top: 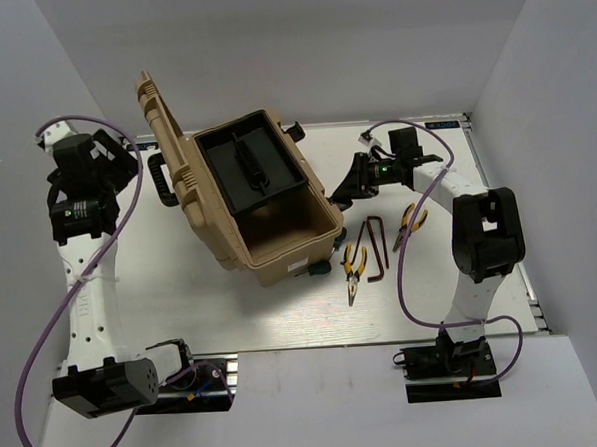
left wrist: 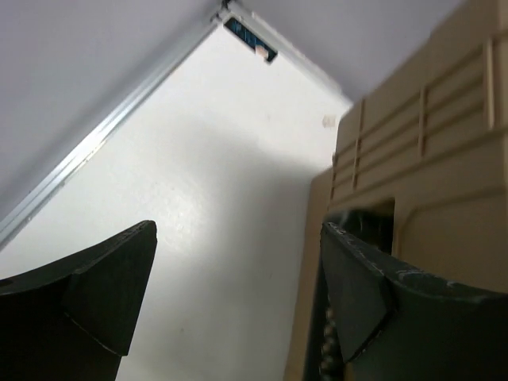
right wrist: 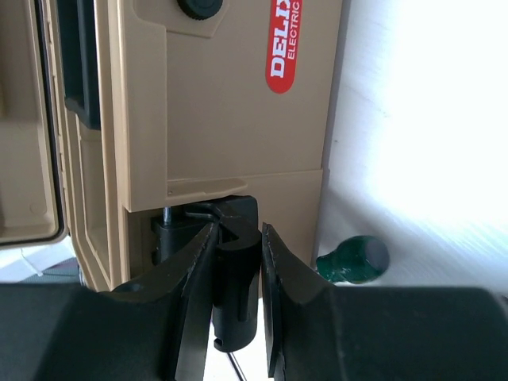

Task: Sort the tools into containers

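A tan toolbox stands open mid-table with a black tray in it. My right gripper is at its right side, shut on the box's black latch. Two orange-yellow pliers and two dark-red hex keys lie on the table right of the box. One green screwdriver lies by the box's front corner; its handle shows in the right wrist view. The other screwdriver is hidden. My left gripper is open and empty, left of the lid.
The raised lid with a black carry handle faces the left arm. White walls close in the table on the left, back and right. The table's metal edge runs past the left gripper.
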`<action>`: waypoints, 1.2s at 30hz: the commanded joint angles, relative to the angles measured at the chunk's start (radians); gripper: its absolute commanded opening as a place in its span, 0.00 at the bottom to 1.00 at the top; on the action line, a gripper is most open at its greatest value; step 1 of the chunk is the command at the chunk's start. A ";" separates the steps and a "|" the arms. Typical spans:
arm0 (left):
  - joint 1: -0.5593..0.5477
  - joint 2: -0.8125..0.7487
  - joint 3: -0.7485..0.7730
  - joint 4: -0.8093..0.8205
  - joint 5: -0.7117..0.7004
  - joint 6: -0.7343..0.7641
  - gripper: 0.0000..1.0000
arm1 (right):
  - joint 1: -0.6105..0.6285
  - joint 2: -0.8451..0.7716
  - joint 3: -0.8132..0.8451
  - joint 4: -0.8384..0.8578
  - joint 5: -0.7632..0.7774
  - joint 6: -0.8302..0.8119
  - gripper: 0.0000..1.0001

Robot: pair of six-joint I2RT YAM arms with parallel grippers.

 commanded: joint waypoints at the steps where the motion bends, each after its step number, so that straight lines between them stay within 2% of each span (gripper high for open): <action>1: 0.034 0.006 0.061 0.076 -0.024 -0.062 0.94 | -0.058 -0.044 -0.022 -0.020 0.026 -0.051 0.00; 6: 0.055 0.010 0.088 0.063 0.069 -0.094 0.94 | -0.059 -0.041 -0.024 -0.019 0.020 -0.053 0.00; 8: 0.055 -0.024 0.098 0.072 0.126 -0.094 0.91 | -0.059 -0.044 -0.022 -0.016 0.017 -0.053 0.00; 11: 0.055 -0.104 0.043 0.082 0.223 -0.060 0.83 | -0.045 -0.038 -0.016 -0.011 0.016 -0.039 0.00; 13: 0.044 -0.165 -0.002 0.082 0.243 -0.051 0.75 | -0.032 -0.035 -0.019 0.018 0.002 0.004 0.00; 16: 0.035 -0.297 -0.085 0.059 0.243 -0.051 0.70 | 0.001 -0.036 -0.025 0.032 0.005 0.029 0.00; 21: 0.026 -0.405 -0.165 0.020 0.305 -0.062 0.71 | 0.047 -0.047 -0.024 0.002 0.012 -0.003 0.00; 26: 0.035 -0.468 -0.183 0.091 0.384 -0.112 0.84 | 0.071 -0.064 -0.029 -0.067 0.020 -0.079 0.00; 27: 0.035 -0.477 -0.209 0.129 0.384 -0.126 0.85 | 0.073 -0.072 -0.022 -0.100 0.025 -0.112 0.20; 28: 0.035 -0.486 -0.226 0.150 0.413 -0.159 0.86 | 0.074 -0.076 -0.019 -0.132 0.043 -0.123 0.36; 29: 0.035 -0.504 -0.264 0.195 0.422 -0.176 0.86 | 0.067 -0.096 -0.007 -0.149 0.051 -0.135 0.60; 30: 0.035 -0.504 -0.280 0.209 0.422 -0.187 0.86 | 0.065 -0.108 -0.002 -0.176 0.066 -0.155 0.66; 36: 0.026 -0.514 -0.303 0.234 0.432 -0.187 0.86 | 0.025 -0.231 0.053 -0.316 0.310 -0.347 0.68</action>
